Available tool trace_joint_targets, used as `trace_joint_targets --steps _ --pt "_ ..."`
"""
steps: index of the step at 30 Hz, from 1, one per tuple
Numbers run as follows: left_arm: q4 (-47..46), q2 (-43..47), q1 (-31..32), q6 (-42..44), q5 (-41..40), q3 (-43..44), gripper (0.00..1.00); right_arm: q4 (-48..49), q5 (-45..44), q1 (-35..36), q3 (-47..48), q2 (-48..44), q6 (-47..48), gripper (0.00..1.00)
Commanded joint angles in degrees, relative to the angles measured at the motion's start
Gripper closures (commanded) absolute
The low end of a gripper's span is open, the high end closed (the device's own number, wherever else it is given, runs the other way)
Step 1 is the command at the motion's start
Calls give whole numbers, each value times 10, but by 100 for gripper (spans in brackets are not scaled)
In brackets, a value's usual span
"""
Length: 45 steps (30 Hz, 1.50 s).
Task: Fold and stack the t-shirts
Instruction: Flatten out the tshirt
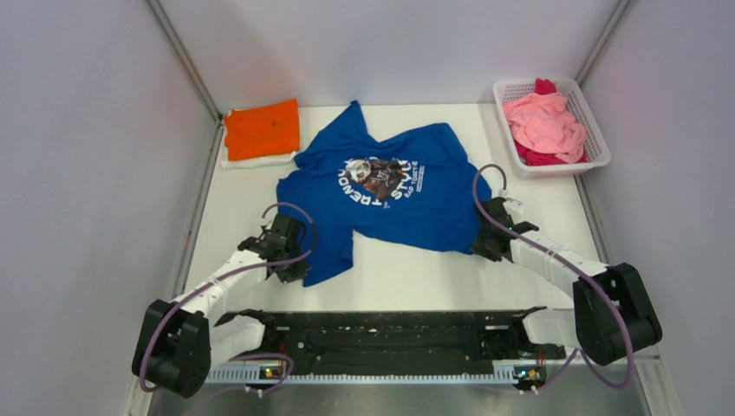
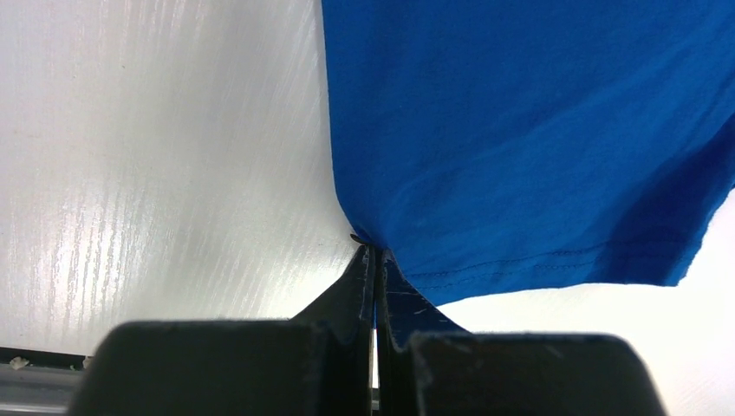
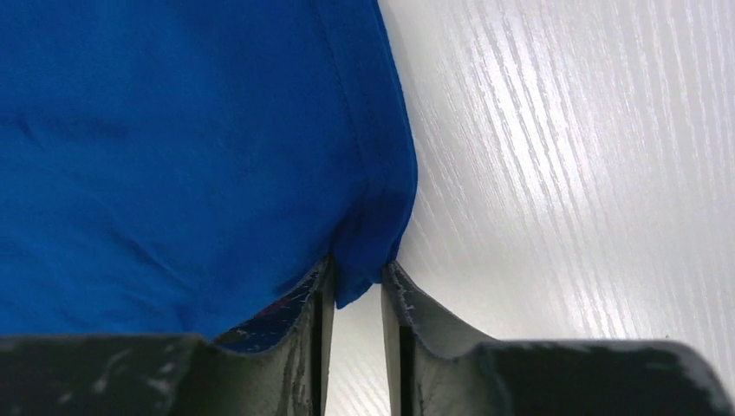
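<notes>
Royal-blue cloth fills the middle of the white desk (image 1: 407, 277): the blue t-shirt (image 1: 416, 204) lies spread print-up, with one sleeve reaching toward 12 o'clock and a lower corner drooping toward 7 o'clock. Its round chest graphic is ringed by white capitals that run sideways in the top view and are too small to read with certainty. The left hand (image 2: 374, 253) sits at the shirt's 7 o'clock, its fingers pressed together on the corner of the stitched hem. The right hand (image 3: 357, 279) sits at the shirt's 4 o'clock, and its fingers stand a narrow slit apart with a fold of the seamed edge between them. A folded orange t-shirt (image 1: 262, 128) rests flat at the desk's 10 o'clock, just beside the blue sleeve. At 2 o'clock a white mesh basket (image 1: 598, 143) holds a crumpled pink t-shirt (image 1: 544, 121) over a magenta one (image 1: 544, 86). Bare desk shows at 6 o'clock between the blue hem and the arm bases, and also along the wall at 9 o'clock.
</notes>
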<state>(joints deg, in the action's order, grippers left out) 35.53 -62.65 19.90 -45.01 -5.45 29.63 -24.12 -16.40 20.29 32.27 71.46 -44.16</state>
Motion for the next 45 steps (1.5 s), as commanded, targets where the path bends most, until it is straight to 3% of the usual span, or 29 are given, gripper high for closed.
trace_joint_targets --steps 1,7,15,23,26,30,37,45 --pt "-19 16 1 6 -5 -8 100 0 -1 10 13 31 -7 78" --pt "-48 3 1 16 9 6 100 22 -1 12 38 53 17 100" --pt "-97 18 0 22 -26 85 100 150 0 12 48 2 75 100" --pt "-140 50 0 41 -166 214 100 290 -23 12 79 -80 122 100" --pt "-171 75 0 50 -175 233 100 320 -25 12 91 -122 144 100" --pt "-181 133 0 72 -191 249 100 304 -5 12 120 -185 171 100" --pt "-191 255 0 139 -145 331 100 243 33 13 177 -323 175 100" --pt "-147 265 0 173 -80 515 100 124 100 13 310 -412 170 100"
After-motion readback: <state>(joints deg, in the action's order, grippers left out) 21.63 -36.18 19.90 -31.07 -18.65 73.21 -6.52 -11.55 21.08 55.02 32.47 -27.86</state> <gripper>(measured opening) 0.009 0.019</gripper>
